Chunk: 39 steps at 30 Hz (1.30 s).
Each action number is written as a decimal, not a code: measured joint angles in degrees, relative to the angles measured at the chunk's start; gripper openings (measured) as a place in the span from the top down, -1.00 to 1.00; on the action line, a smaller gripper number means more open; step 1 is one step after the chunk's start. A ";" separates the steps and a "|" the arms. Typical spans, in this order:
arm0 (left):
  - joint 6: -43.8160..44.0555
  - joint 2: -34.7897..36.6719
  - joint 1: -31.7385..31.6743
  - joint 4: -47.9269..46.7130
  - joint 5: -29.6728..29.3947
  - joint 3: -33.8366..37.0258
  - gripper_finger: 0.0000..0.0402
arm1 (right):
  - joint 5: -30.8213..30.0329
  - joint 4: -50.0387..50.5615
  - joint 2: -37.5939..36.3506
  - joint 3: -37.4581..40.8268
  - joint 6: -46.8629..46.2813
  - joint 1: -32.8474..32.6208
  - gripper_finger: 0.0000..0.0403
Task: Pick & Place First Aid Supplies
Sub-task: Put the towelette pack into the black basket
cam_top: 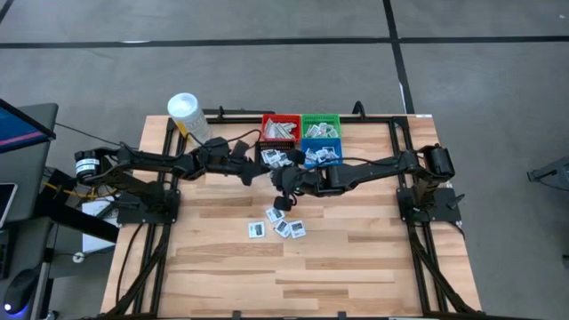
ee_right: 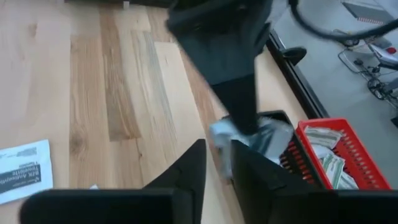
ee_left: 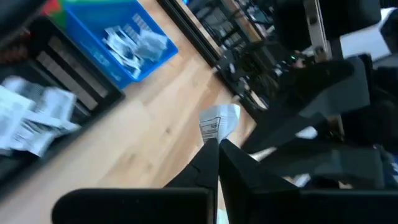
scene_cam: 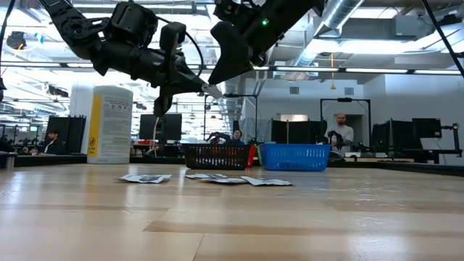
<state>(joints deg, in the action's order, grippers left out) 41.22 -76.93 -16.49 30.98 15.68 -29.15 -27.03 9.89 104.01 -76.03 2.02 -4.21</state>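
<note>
Left gripper (ee_left: 217, 144) is closed on a small white packet (ee_left: 219, 121), which is pinched at its lower edge and held in the air above the table (cam_top: 356, 258), just in front of the bins. Right gripper (ee_right: 216, 155) is placed right beside it, its fingers parted a little around the far side of the same packet; whether the packet is touched by them cannot be told. Four more square white packets (cam_top: 277, 225) with dark print are left lying flat near the middle of the table, close together. Further packets are seen in the black bin (cam_top: 277, 158) and the blue bin (cam_top: 322, 153), and pale strips are seen in the red bin (cam_top: 280, 129) and the green bin (cam_top: 321, 127). A white tub (cam_top: 186, 114) is stood at the table's back left corner.
</note>
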 joint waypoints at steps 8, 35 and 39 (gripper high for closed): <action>-5.22 0.00 -2.42 0.32 -10.87 0.00 0.96 | 0.06 5.56 0.00 0.00 -5.13 -0.06 0.50; -18.48 -9.09 -9.29 7.20 -10.07 -0.02 0.57 | 0.90 19.32 0.00 0.13 -24.60 -3.65 0.22; -17.97 -9.09 -9.01 6.98 -7.01 -0.02 0.49 | 8.88 19.67 0.02 1.74 -24.67 -4.27 0.23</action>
<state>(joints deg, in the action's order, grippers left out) 23.24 -86.02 -25.50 37.95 8.67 -29.17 -18.15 29.56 104.03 -74.29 -22.65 -8.48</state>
